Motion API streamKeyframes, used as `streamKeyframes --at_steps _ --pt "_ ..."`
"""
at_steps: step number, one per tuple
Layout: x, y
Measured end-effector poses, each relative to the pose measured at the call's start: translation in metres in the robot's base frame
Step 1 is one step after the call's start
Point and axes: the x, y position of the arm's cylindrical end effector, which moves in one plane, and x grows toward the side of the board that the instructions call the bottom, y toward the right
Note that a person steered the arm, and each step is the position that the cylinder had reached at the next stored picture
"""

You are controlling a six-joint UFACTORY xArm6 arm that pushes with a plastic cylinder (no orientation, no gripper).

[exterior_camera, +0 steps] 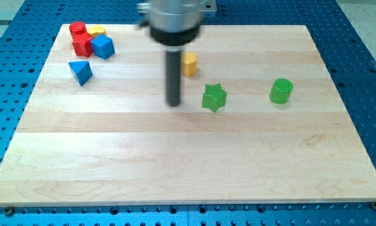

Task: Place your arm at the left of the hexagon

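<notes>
- Lying on the pale grained wooden board [175,157], the yellow hexagon block [189,64] is being partly hidden by the smooth dark rod.
- No jaws are being carried; my tip [174,103] is being held just below-left of the hexagon, holding nothing.

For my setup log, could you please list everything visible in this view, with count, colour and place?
Wooden board: 1, pale wood, centre, on blue perforated table.
Red blocks: 2, top left cluster.
Yellow block: 1, top left cluster.
Blue cube: 1, right side of cluster.
Blue triangle: 1, below cluster.
Yellow hexagon: 1, just right of rod.
Green star: 1, right of my tip.
Green cylinder: 1, right.
My tip: 1, dark, below-left of hexagon.
</notes>
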Motion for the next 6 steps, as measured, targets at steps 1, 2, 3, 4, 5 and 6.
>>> streamKeyframes --at_steps 1,2,3,4,5,6 --pt "0.0 0.063" --pt "-0.002 0.165" --pt "0.018 0.115" --pt "0.055 0.158" --pt "0.035 0.1" --pt "-0.007 -0.008"
